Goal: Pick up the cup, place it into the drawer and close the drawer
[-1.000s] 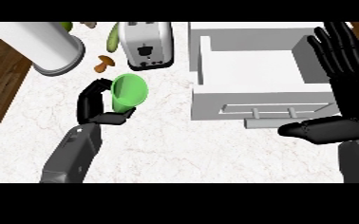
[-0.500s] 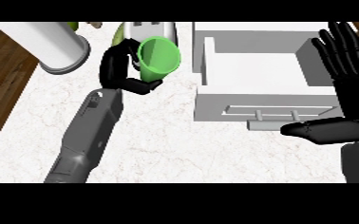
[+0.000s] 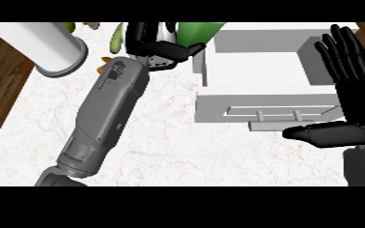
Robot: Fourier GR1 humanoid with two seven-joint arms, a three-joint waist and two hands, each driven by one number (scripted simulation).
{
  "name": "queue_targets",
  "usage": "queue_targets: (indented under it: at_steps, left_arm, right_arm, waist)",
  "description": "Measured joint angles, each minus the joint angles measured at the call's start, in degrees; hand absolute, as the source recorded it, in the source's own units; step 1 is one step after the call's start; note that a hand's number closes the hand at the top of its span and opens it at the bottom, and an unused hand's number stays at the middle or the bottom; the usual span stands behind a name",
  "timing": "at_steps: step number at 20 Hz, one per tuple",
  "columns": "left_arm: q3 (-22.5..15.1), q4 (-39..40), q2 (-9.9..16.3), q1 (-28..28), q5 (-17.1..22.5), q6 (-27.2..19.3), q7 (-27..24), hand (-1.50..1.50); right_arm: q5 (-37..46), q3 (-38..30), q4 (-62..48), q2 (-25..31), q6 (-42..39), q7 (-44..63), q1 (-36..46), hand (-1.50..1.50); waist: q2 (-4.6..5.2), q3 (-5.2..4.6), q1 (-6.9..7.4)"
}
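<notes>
Head view: my left hand (image 3: 160,46) has its fingers curled round the green cup (image 3: 200,31), held up near the counter's (image 3: 164,140) far edge, just beside the open drawer's (image 3: 257,75) left wall. My right hand (image 3: 342,63) rests at the right edge, fingers spread apart. I'm mid-carry, I judge; next, bring the cup over the drawer and lower it in.

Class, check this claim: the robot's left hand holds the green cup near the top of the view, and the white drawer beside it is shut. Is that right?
Not quite. The head view shows the white drawer standing open, its inside visible. The rest holds: the left hand is curled round the green cup near the view's top.
</notes>
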State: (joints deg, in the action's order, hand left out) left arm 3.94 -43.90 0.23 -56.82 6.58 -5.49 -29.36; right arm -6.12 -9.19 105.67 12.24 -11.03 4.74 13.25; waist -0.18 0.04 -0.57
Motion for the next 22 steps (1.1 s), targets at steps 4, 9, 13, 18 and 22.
queue_targets:
  at_steps: [4,9,13,18,22]
  left_arm:
    - [-2.5,3.4,-0.1,-8.3,1.9,-5.8,6.7,1.50]
    - [-6.4,11.1,-0.2,-15.7,4.5,-10.9,12.0,1.50]
    - [-9.5,17.9,-0.2,-19.4,6.2,-13.5,13.8,1.50]
    - [-14.6,23.8,-0.2,-20.7,8.4,-12.9,15.8,1.50]
    - [-18.7,26.4,-0.2,-19.8,9.2,-10.5,16.5,1.50]
  right_arm:
    - [-0.1,0.0,-0.6,0.0,-0.2,-0.1,0.6,-1.50]
    - [-1.4,-0.7,-1.2,0.7,-0.8,0.2,2.7,-1.50]
    - [-0.9,0.6,-1.5,0.2,-0.3,1.1,5.0,-1.50]
    - [-0.9,1.8,-1.7,-0.2,-0.8,1.0,6.3,-1.50]
    - [-0.8,2.3,-2.9,-0.4,-1.2,0.2,7.5,-1.50]
  waist:
    - [0.23,0.00,-0.77]
    - [0.64,0.03,-2.11]
    - [1.09,0.04,-3.43]
    - [1.67,0.08,-5.98]
    - [2.20,0.10,-7.51]
